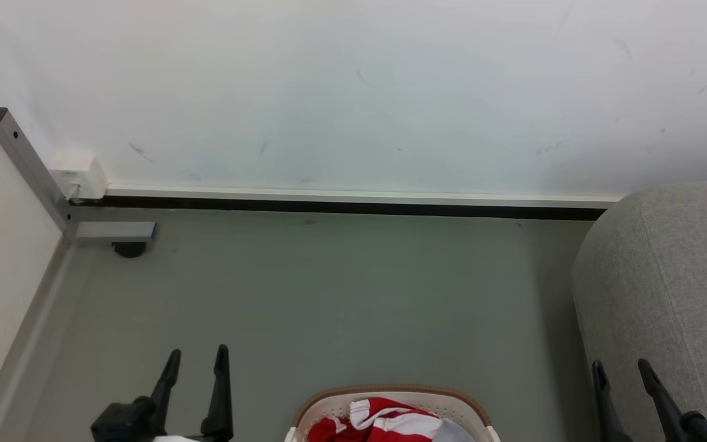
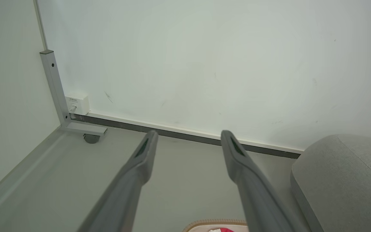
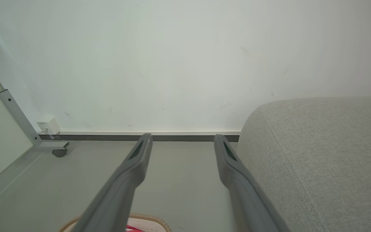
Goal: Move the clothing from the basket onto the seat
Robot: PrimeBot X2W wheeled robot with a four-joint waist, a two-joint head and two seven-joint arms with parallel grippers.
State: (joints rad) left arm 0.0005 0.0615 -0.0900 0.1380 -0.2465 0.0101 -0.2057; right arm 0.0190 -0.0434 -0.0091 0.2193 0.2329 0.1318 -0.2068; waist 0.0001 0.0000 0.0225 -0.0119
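The red clothing (image 1: 378, 423) with white patches lies in the cream basket (image 1: 390, 393) with a brown rim, at the bottom middle of the head view. A sliver of the basket (image 2: 216, 223) and the clothing (image 2: 225, 229) shows in the left wrist view, and the basket rim (image 3: 147, 217) in the right wrist view. The grey seat (image 1: 666, 288) rises at the right. My left gripper (image 1: 197, 355) stands open left of the basket, holding nothing. My right gripper (image 1: 622, 366) stands open in front of the seat's rounded arm, also holding nothing.
A white wall (image 1: 353, 92) with a dark skirting strip (image 1: 341, 205) runs across the back. At the far left stands a grey metal frame leg (image 1: 28, 166) with a castor (image 1: 128, 248) and a white socket box (image 1: 78, 175). Grey floor (image 1: 329, 294) lies between basket and wall.
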